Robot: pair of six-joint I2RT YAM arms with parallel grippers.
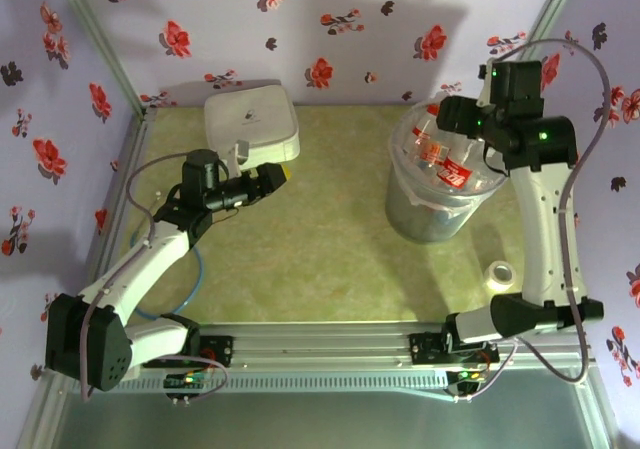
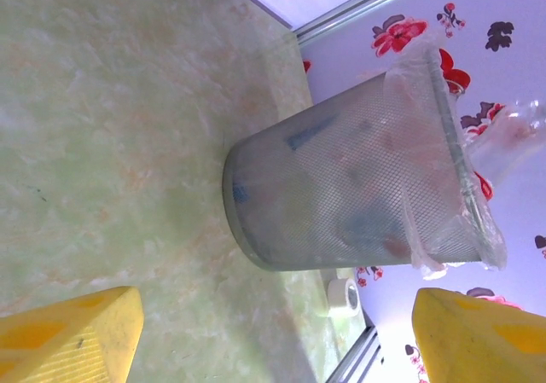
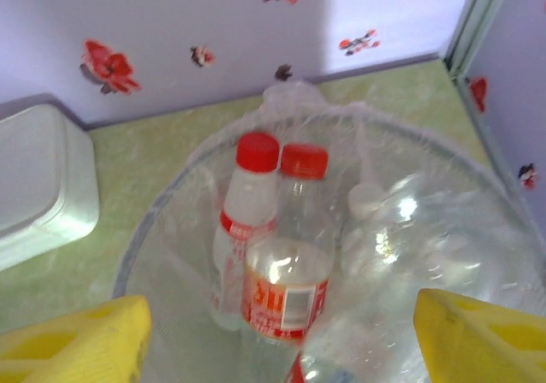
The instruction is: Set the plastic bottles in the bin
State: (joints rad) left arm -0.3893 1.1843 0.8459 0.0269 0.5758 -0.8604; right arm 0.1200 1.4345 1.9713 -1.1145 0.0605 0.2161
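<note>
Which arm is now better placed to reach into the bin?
Right. The right gripper, fingers open, hangs over the bin, directly above the red-capped bottles inside. The left gripper, fingers also open, is beside the white box, apart from the bin.

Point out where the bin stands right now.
Top external view: the bin stands on the right half of the table, beneath the right gripper, with a small white roll at its near-right.
</note>
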